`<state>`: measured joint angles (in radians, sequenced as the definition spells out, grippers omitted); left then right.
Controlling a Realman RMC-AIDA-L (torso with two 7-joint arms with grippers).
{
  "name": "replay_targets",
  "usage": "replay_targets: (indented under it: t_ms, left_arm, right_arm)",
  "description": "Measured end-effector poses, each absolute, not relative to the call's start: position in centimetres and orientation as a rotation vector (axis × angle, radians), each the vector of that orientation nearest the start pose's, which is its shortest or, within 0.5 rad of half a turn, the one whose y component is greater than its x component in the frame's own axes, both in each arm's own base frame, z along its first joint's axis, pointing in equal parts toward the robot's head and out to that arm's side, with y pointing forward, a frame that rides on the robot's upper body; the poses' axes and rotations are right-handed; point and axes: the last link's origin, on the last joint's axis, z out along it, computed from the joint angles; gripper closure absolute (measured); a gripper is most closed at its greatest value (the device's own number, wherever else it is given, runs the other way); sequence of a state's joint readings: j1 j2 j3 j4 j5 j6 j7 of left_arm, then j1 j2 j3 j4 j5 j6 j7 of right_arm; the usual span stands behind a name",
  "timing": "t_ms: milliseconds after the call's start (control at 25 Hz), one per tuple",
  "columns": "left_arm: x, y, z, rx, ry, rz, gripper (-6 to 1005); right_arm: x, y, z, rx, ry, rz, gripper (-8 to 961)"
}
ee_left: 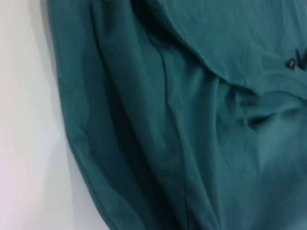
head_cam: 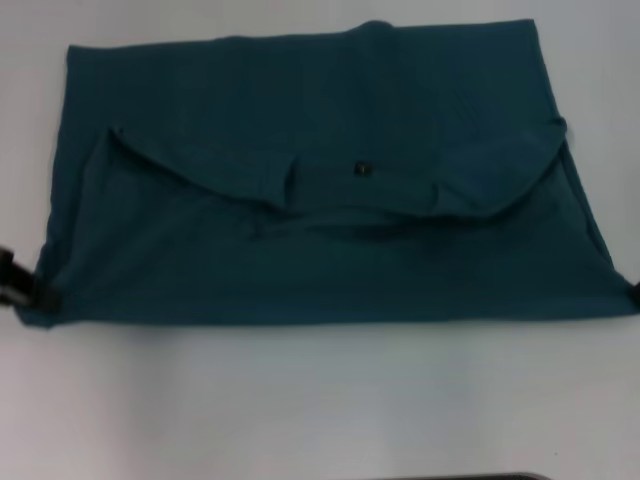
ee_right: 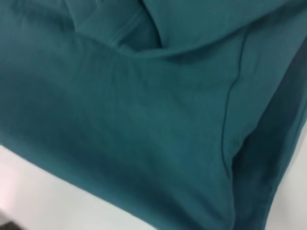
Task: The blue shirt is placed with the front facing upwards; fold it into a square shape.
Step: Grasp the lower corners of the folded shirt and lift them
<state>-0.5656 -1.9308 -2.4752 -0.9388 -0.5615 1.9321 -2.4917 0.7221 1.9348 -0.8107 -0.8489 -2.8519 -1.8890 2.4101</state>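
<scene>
While both pincers stay closed on the cloth, the blue shirt [head_cam: 330,180] lies folded, long axis left-right.

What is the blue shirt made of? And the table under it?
The blue shirt looks like soft, matte knit cloth, likely cotton: it sags into gentle folds and creases and shows stitched seams. The table looks smooth, hard and white, perhaps laminate or plastic; its exact material cannot be told.

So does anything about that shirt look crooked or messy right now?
A little. The blue shirt is folded into a wide rectangle, not a square, and the sleeves and neck part lie in a rumpled, sagging curve across the middle. The left gripper and the right gripper sit at the near corners. Nothing looks torn.
</scene>
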Motion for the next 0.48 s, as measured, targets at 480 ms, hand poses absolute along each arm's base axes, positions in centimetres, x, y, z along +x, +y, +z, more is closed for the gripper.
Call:
replay_targets:
  t_ms: [480]
  left_arm:
    - [-30.8,26.5,7.8,-2.408,-2.05,0.421,964]
  right_arm:
    - [28.9,30.0,6.0,-2.519,1.762,-0.889,933]
